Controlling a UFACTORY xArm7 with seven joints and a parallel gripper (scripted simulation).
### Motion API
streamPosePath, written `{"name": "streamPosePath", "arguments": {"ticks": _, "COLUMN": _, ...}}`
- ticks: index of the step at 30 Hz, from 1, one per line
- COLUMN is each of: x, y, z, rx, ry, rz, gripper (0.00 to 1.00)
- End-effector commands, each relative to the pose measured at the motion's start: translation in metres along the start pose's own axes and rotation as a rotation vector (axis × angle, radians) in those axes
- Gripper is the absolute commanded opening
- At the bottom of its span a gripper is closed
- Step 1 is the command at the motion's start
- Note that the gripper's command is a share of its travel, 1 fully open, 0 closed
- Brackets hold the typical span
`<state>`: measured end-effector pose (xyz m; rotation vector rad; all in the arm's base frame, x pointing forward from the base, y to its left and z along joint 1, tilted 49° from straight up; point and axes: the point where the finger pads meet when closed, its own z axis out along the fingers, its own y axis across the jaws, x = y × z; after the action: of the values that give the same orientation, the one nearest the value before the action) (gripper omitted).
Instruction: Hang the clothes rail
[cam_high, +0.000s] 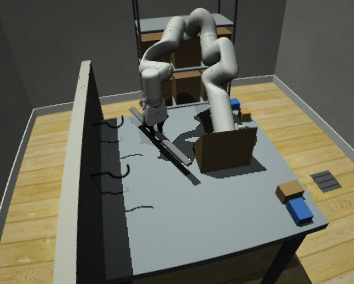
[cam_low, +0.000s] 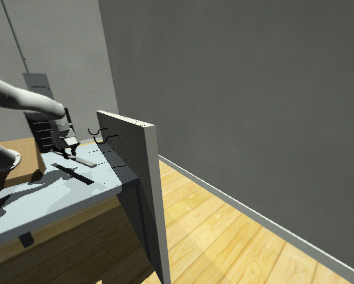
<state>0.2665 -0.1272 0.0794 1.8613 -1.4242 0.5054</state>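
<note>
The clothes rail (cam_high: 172, 148) (cam_low: 85, 161) is a long grey bar, held level a little above the grey table (cam_high: 210, 225) (cam_low: 50, 196), with its dark shadow beneath it. My gripper (cam_high: 154, 127) (cam_low: 68, 150) points down and is shut on the rail near its middle. Two black hooks, a far hook (cam_high: 113, 123) (cam_low: 97, 133) and a near hook (cam_high: 119, 175), stick out of the upright wall panel (cam_high: 75, 175) (cam_low: 145, 175) at the table's left side. The rail is to the right of the hooks and apart from them, slanted relative to the wall.
A brown open box (cam_high: 225, 150) stands around the arm's base, right of the rail. A brown block (cam_high: 290, 190) and a blue block (cam_high: 300, 210) lie at the front right corner. Another blue block (cam_high: 235, 103) and brown block (cam_high: 245, 115) lie at the back right. A shelf (cam_high: 185, 50) stands behind the table.
</note>
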Motion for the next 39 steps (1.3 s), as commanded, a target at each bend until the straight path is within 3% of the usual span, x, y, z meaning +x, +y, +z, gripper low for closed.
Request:
{"name": "streamPosePath", "arguments": {"ticks": 1, "x": 0.0, "y": -0.001, "z": -0.011, "rx": 0.003, "ry": 0.001, "rz": 0.0, "gripper": 0.0}}
{"name": "streamPosePath", "arguments": {"ticks": 39, "x": 0.0, "y": -0.001, "z": -0.066, "rx": 0.004, "ry": 0.0, "rz": 0.0, "gripper": 0.0}}
